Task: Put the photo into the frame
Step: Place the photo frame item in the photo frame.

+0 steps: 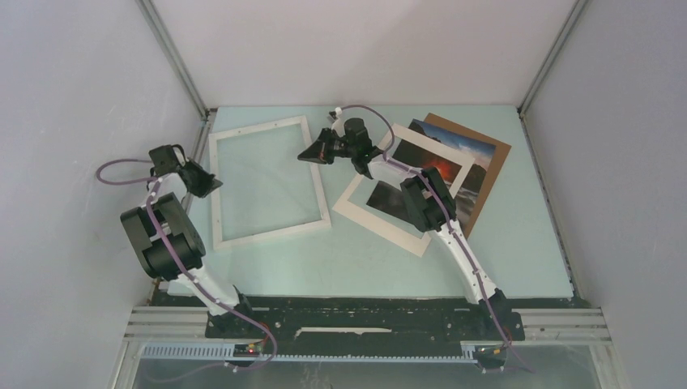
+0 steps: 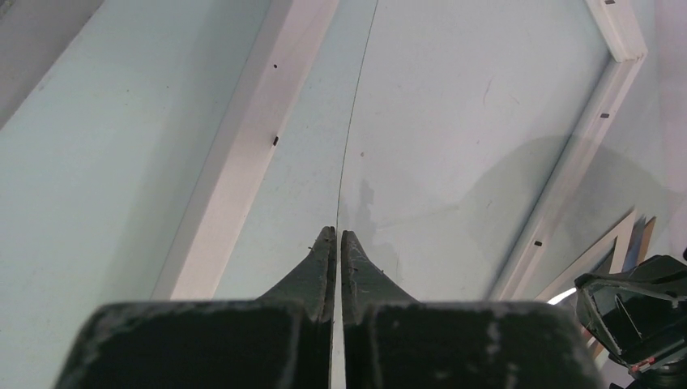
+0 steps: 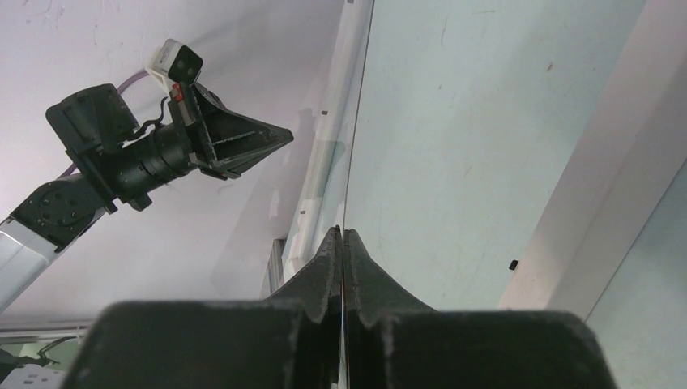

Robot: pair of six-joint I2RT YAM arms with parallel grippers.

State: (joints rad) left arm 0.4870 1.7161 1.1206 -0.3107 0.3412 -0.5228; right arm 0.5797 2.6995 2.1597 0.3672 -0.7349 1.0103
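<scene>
The white frame (image 1: 271, 229) lies flat at the left middle of the table. A clear pane (image 1: 267, 174) sits over its opening. My left gripper (image 1: 206, 185) is shut on the pane's left edge, which runs as a thin line (image 2: 350, 138) away from the gripper (image 2: 338, 232). My right gripper (image 1: 312, 154) is shut on the pane near the frame's far right corner, and its edge (image 3: 356, 121) runs out from the gripper (image 3: 341, 231). The photo (image 1: 437, 172), dark with a red glow and a separate white mat over it, lies to the right, partly under my right arm.
A brown backing board (image 1: 490, 174) lies under the photo at the back right. Frame rails show in the left wrist view (image 2: 243, 162) and the right wrist view (image 3: 599, 162). Walls close the table on three sides. The left arm (image 3: 162, 146) shows in the right wrist view.
</scene>
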